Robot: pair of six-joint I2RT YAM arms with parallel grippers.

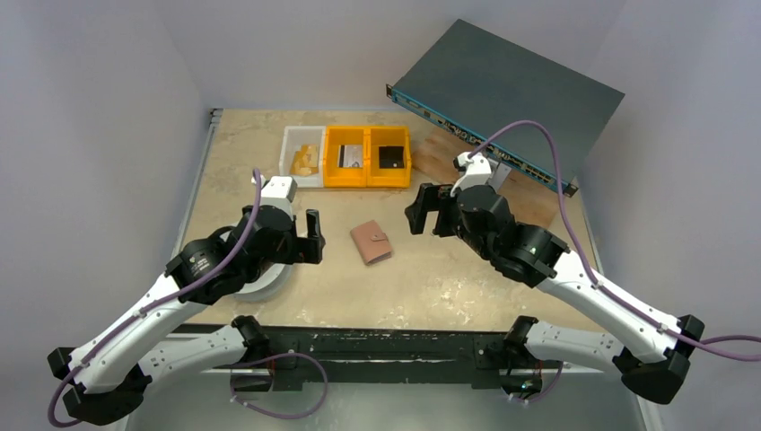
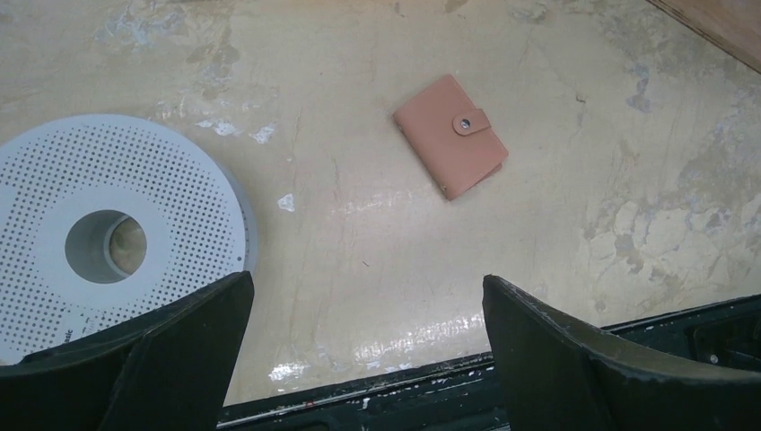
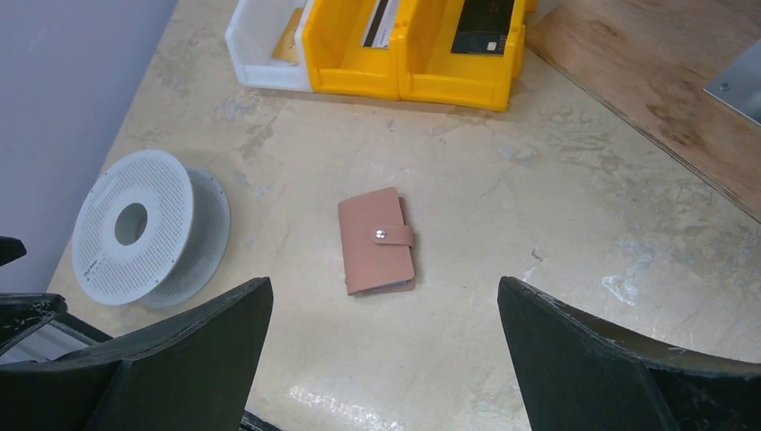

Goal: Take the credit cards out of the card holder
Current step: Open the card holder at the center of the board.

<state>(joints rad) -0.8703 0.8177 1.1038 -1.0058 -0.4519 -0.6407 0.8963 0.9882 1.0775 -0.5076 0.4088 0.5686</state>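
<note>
1. Both tools stand with their jaws wide apart and nothing between them. In the overhead view the left tool (image 1: 316, 238) hangs left of centre and the right tool (image 1: 429, 211) right of centre, each well above the counter's things.
2. The card holder (image 1: 371, 241) lies flat at the centre of the frame between them, folded shut with its snap tab (image 2: 467, 123) fastened. No credit cards show at the holder, so they are presumably inside.
3. Risk one: the holder is thin and sits on a glossy counter (image 1: 449, 287). A jaw coming down at its edge may push it sideways instead of getting under it.
4. Risk two: the snap needs a pull against a held body. If only one tool acts, the whole holder probably lifts or flips and the tab stays shut.
5. Risk three: once it is open, a careless tug could spill or fan the cards, or drag the holder along with one card.
6. Risk four: the white perforated spool (image 2: 90, 233) sits at the lower left, just beside the left tool — a wide swing could knock it.
</note>
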